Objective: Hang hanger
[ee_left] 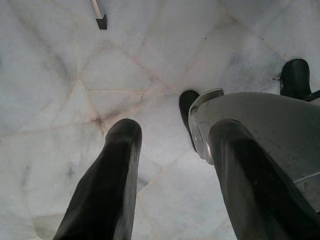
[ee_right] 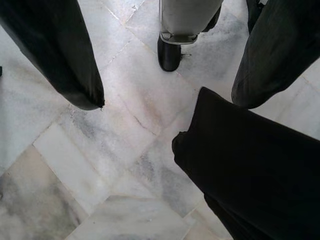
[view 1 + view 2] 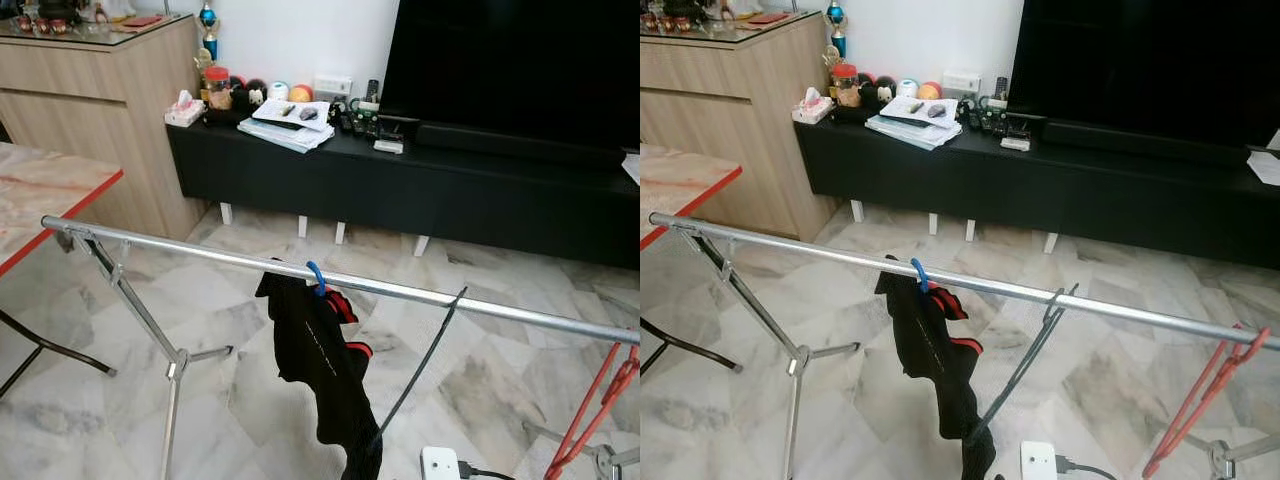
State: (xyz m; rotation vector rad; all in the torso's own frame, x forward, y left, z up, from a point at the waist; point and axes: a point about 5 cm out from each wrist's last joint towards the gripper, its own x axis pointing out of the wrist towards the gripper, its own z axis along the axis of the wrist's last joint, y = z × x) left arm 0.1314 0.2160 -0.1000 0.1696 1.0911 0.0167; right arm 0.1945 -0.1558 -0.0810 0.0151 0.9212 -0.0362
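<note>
Left gripper (image 1: pixel 170 180) fingers spread, empty, over marble floor (image 1: pixel 60 100); right gripper (image 2: pixel 165 107) likewise parted, holding nothing

The rail (image 3: pixel 400 292) lies bare between the black garment (image 3: pixel 320 370) and the red hanger (image 3: pixel 600 400), except where a dark hanger (image 3: pixel 430 355) leans.

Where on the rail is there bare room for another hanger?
The rail is bare from its left end to the blue hanger carrying the black garment. A shorter gap lies between the black hanger and red hanger. The middle is not crowded.
</note>
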